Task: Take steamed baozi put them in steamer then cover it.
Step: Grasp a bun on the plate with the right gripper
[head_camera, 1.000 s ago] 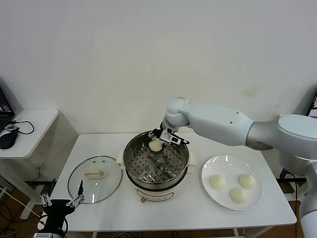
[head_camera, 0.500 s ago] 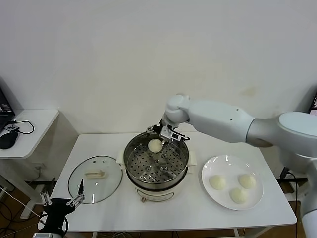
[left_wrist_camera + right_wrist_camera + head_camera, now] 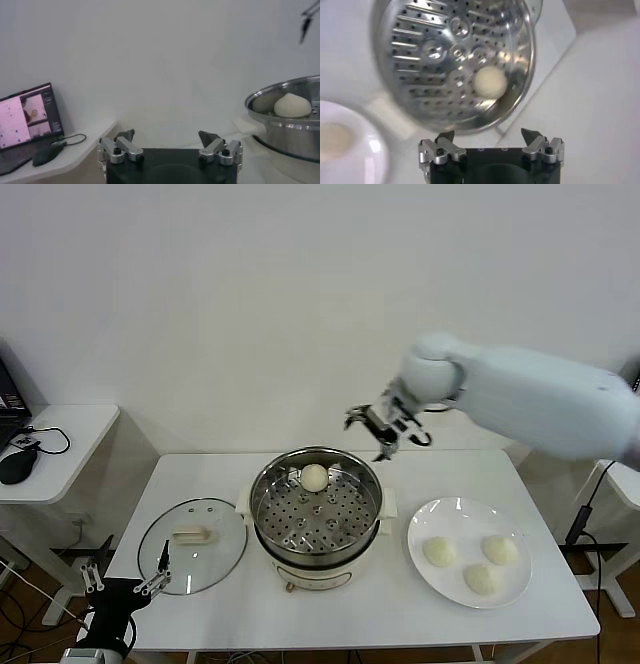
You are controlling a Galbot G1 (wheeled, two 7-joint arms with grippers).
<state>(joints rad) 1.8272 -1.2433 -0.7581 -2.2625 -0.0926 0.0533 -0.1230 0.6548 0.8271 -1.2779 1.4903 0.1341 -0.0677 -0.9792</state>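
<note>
The right gripper (image 3: 378,427) has let go and risen, jaws wide and empty — one baozi (image 3: 314,476) now sits in the steamer (image 3: 268,484), three remaining.

You see the right tool (image 3: 490,136), fingers spread, empty, at bottom centre; above it the steamer (image 3: 415,30) holding one baozi (image 3: 490,82).

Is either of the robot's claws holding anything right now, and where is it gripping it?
Nothing is held. The right gripper is open and empty above the steamer; the left gripper is open and empty too.
</note>
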